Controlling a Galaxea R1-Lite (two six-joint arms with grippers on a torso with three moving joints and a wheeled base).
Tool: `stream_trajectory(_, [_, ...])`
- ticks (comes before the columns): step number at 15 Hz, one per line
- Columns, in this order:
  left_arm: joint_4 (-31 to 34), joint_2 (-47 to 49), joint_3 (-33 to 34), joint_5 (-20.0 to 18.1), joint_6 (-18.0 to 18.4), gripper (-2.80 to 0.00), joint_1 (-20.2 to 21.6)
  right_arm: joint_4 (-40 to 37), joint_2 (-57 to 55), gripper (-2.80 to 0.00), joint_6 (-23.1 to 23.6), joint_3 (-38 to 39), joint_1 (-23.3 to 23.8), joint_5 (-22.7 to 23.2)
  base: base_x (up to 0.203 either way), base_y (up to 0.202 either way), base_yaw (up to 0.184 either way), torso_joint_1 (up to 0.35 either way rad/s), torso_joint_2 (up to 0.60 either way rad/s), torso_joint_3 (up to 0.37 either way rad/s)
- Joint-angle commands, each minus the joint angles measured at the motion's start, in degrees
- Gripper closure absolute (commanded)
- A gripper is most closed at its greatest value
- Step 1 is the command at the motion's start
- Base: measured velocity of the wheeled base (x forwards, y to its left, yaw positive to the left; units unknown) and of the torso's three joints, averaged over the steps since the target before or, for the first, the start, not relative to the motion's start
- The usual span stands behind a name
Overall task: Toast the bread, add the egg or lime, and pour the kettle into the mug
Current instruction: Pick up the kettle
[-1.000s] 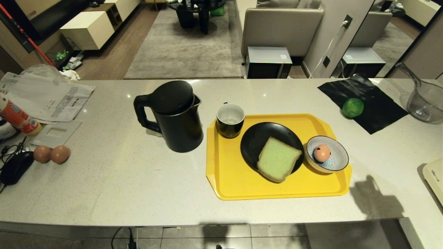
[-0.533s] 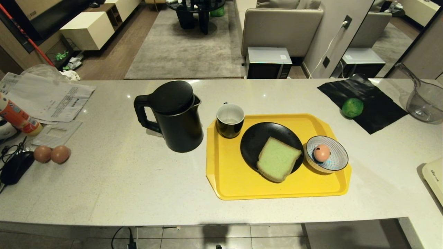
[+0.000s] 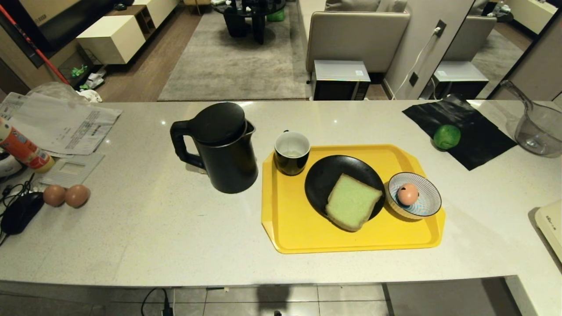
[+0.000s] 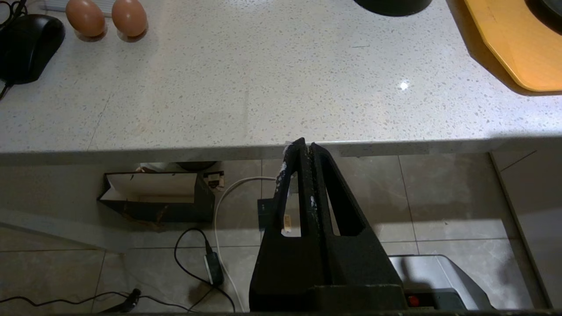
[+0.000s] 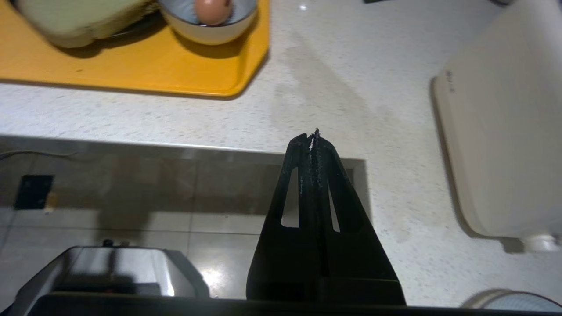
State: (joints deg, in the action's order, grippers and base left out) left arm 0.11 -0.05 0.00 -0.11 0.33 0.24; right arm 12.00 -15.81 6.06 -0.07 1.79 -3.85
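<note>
Countertop [image 3: 153, 228] edge: left gripper [image 4: 306, 147] and right gripper [image 5: 312, 137] closed (both empty).

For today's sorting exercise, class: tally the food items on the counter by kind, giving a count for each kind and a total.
Eggs: 3, made up of the egg in the striped bowl and two brown eggs by the computer mouse
Bread slices: 1, the bread on the black plate
Limes: 1, the lime on the black cloth
Total: 5
</note>
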Motion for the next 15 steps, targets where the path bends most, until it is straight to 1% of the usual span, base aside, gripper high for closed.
stream_trajectory(1, [0.0,0.0,0.0,0.0,0.0,0.00,0.0,-4.9,4.7,0.00,-0.3,1.6,-0.9,2.8,0.000,0.000,0.000,0.000,0.00,0.000])
stream_trajectory(3, [0.0,0.0,0.0,-0.1,0.0,0.00,0.0,-7.2,7.8,0.00,-0.2,1.6,-1.4,4.2,0.000,0.000,0.000,0.000,0.00,0.000])
stream_trajectory(7, [0.0,0.0,0.0,-0.1,0.0,0.00,0.0,-8.4,15.1,0.00,-1.7,1.4,-1.5,4.2,0.000,0.000,0.000,0.000,0.00,0.000])
stream_trajectory(8, [0.0,0.0,0.0,-0.1,0.0,0.00,0.0,-8.4,15.8,0.00,-3.3,1.5,-1.5,3.8,0.000,0.000,0.000,0.000,0.00,0.000])
stream_trajectory(10, [0.0,0.0,0.0,-0.1,0.0,0.00,0.0,-7.9,15.7,0.00,-8.7,1.6,-1.5,2.0,0.000,0.000,0.000,0.000,0.00,0.000])
stream_trajectory(11, [0.0,0.0,0.0,-0.1,0.0,0.00,0.0,-7.8,15.7,0.00,-9.2,1.6,-1.5,1.8,0.000,0.000,0.000,0.000,0.00,0.000])
stream_trajectory(13, [0.0,0.0,0.0,-0.1,0.0,0.00,0.0,-7.9,15.7,0.00,-8.9,1.7,-1.5,1.8,0.000,0.000,0.000,0.000,0.00,0.000])
stream_trajectory(14, [0.0,0.0,0.0,0.0,0.0,0.00,0.0,-7.9,15.7,0.00,-7.1,1.7,-1.5,2.2,0.000,0.000,0.000,0.000,0.00,0.000])
stream_trajectory(15, [0.0,0.0,0.0,-0.1,0.0,0.00,0.0,-8.1,15.7,0.00,-3.8,1.5,-1.5,3.1,0.000,0.000,0.000,0.000,0.00,0.000])
